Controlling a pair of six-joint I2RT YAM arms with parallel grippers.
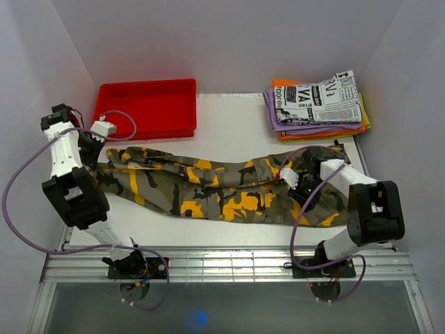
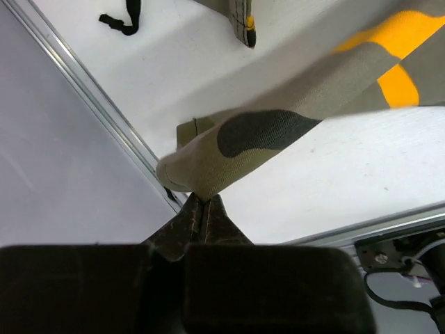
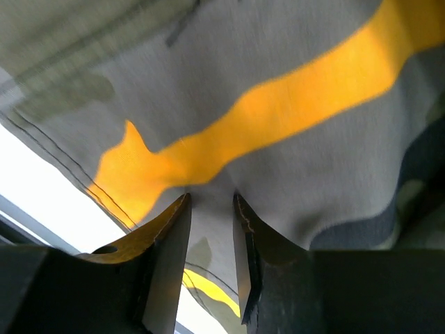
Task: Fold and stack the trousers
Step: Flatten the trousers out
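Left claw (image 2: 203,202): jaws fully closed, and by the wrist view they pinch only a thin bit of hem at the leg end of the trousers (image 1: 208,191). Right claw (image 3: 211,198): jaws a narrow gap apart with camo cloth running between the fingers (image 3: 170,236); I can't tell if it's clamped firm. The trousers stretch across the middle of the worktop (image 1: 229,132) with the pinched end held up, leg ends at 9 o'clock, waist at 3 o'clock under the right claw. Main risk as I judge it: the left pinch is so shallow the hem could slip out once I lift higher or pull. The right may catch only the top layer, so the lower one would sag and spoil the fold. The purple cable (image 1: 299,216) loops over the cloth near the right arm and could snag. Edges: the left claw sits just beside the worktop's metal edge rail (image 2: 104,115) and the side wall at 9 o'clock, so I have little room outward. The red tray (image 1: 146,85) at 11 o'clock is near the leg end. The stack of folded garments (image 1: 320,104) at 1 o'clock is near the waist. Open room is the bare strip toward 12 o'clock between them, plus the band at 6 o'clock before the near rail (image 1: 229,268).
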